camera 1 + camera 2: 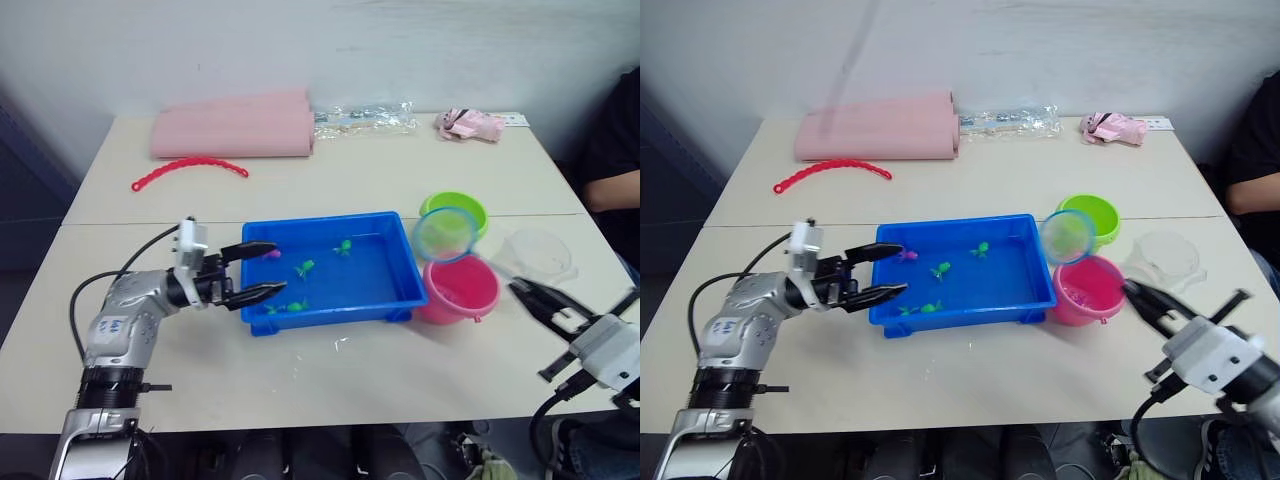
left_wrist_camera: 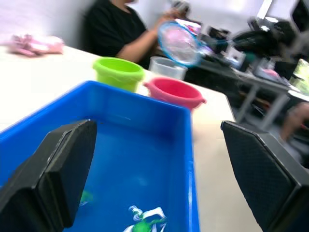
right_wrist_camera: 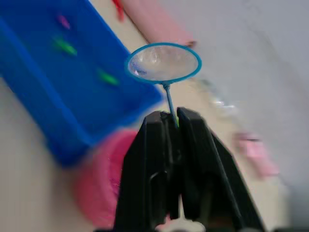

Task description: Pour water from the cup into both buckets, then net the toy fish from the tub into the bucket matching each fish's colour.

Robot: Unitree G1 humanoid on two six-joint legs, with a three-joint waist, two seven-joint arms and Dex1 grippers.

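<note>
Right gripper [image 3: 175, 121] clamped on the net [image 1: 446, 234] handle, hoop raised above the pink bucket [image 1: 460, 290] beside the tub [image 1: 385, 295], left gripper [image 1: 262, 271] reaching level, fingers apart at the tub's left rim, back from the table's [image 1: 400, 370] front edge

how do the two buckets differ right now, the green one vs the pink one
The green bucket is lime; the pink bucket is pink. The green bucket stands farther from the robot, by the blue tub's far right corner, while the pink bucket stands nearer, touching the tub's right side. The net, held in the right gripper, hangs in front of the green bucket's rim, above the pink one. Both are upright, round and alike in size.
</note>
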